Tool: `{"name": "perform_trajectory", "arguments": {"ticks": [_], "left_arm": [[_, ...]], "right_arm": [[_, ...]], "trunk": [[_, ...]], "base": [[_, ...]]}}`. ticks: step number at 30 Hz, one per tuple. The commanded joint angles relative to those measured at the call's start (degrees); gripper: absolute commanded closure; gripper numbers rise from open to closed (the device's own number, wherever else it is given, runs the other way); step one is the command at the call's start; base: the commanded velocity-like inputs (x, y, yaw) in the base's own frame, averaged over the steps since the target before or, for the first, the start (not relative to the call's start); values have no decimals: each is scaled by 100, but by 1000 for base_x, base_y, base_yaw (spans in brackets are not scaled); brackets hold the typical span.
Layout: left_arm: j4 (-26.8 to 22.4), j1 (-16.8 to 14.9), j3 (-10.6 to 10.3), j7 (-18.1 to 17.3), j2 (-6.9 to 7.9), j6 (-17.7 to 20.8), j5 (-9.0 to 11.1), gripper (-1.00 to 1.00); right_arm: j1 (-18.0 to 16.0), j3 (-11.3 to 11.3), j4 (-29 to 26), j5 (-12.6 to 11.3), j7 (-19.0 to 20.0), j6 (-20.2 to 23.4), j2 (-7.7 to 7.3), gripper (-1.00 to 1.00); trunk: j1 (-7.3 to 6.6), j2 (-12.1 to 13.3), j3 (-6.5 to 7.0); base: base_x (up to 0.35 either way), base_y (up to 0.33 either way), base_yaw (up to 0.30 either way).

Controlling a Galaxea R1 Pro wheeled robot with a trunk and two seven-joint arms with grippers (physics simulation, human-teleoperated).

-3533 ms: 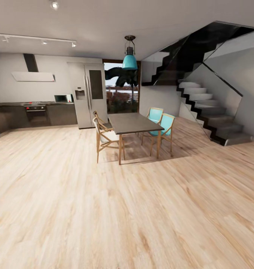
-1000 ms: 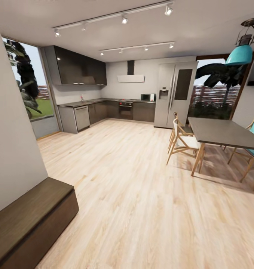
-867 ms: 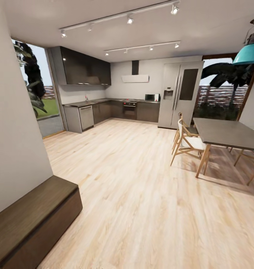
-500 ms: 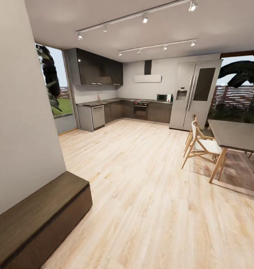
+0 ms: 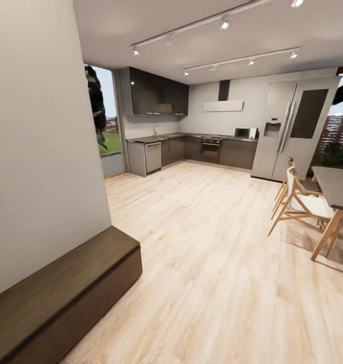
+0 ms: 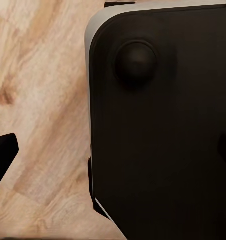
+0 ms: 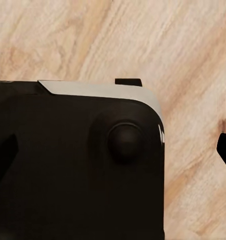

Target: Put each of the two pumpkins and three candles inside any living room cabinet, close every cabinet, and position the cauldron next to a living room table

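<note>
The dark-brown cabinet lies closed against the pale wall, the dining table well apart across the plank floor; either gripper's spread I cannot tell.

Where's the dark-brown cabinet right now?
In the head view the cabinet sits low at the left, against the pale wall, on the wood floor, its fronts shut.

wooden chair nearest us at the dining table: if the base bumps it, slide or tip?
Probably slides: the wooden chair stands on smooth plank floor on thin splayed legs. The slim open frame looks light, so a low nudge should shift it. A high hit on the backrest might tip it toward the dining table.
</note>
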Motion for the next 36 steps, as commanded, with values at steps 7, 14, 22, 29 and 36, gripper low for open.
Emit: {"name": "perform_trajectory", "arguments": {"ticks": [7,14,22,29,36], "left_arm": [[-13,4,-3,2,0,6,2,-100],[-13,4,-3,2,0,7,2,-100],[-13,4,-3,2,0,6,2,-100],[-13,4,-3,2,0,7,2,-100],[-13,4,-3,2,0,7,3,-100]], "right_arm": [[-3,0,18,4,-3,-18,21,-100],[-4,0,14,0,-3,-10,44,-100],[-5,0,10,-1,-3,-3,45,-100],[-5,0,10,-1,-3,-1,48,-100],[-7,0,10,-1,-3,-1,45,-100]], "trunk": [[0,-2,-5],[0,-2,-5],[0,-2,-5],[0,-2,-5],[0,-2,-5]], "base": [[0,0,274],[0,0,274],[0,0,274],[0,0,274],[0,0,275]]}}
